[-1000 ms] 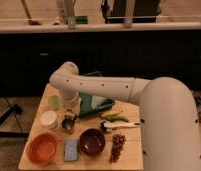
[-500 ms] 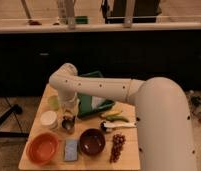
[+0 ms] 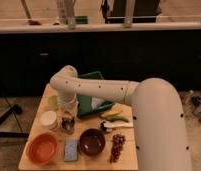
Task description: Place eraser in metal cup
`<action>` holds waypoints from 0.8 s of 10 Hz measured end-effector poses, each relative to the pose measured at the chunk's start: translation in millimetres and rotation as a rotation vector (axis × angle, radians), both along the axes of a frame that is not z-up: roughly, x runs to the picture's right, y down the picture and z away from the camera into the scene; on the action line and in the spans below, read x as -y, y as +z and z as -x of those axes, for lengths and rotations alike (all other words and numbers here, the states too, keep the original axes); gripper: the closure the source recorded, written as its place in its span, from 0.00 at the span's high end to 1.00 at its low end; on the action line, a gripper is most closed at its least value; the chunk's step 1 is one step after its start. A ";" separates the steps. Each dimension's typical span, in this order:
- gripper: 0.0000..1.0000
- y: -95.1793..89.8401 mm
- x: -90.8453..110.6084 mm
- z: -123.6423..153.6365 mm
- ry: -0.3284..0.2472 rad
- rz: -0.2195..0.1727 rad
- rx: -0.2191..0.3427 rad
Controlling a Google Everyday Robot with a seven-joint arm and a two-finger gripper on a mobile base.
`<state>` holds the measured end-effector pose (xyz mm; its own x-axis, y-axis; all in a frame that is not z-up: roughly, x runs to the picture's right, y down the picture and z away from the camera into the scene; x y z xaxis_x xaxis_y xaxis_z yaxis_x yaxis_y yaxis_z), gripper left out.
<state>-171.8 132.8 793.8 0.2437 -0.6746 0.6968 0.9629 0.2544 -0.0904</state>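
The metal cup [image 3: 68, 126] is a small dark shiny cylinder standing on the left part of the wooden table [image 3: 129, 159], right of a white round container [image 3: 48, 119]. My gripper [image 3: 68, 117] hangs straight down from the white arm [image 3: 101, 90], directly over the cup and reaching its rim. The gripper's dark fingers show below the wrist, at the cup's opening. I cannot make out the eraser; whether it is in the gripper or in the cup is hidden.
A green tray [image 3: 96, 100] lies behind the cup. An orange bowl [image 3: 42, 148], a pale blue rectangular pad [image 3: 71, 149], a dark brown bowl [image 3: 92, 141] and a bunch of grapes [image 3: 116, 145] line the front. A green pepper [image 3: 116, 118] lies mid-right. A dark counter stands behind.
The arm has stayed over the metal cup; the wrist has sunk slightly toward it. Nothing else on the table has moved.
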 end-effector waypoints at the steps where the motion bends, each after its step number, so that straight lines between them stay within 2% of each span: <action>1: 0.04 -0.5 0.4 0.5 -0.002 -0.002 0.000; 8: 0.04 -25.1 -17.0 11.0 -0.057 -0.023 0.008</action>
<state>-182.7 149.7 768.7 0.1988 -0.7034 0.6825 0.9766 0.2008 -0.0774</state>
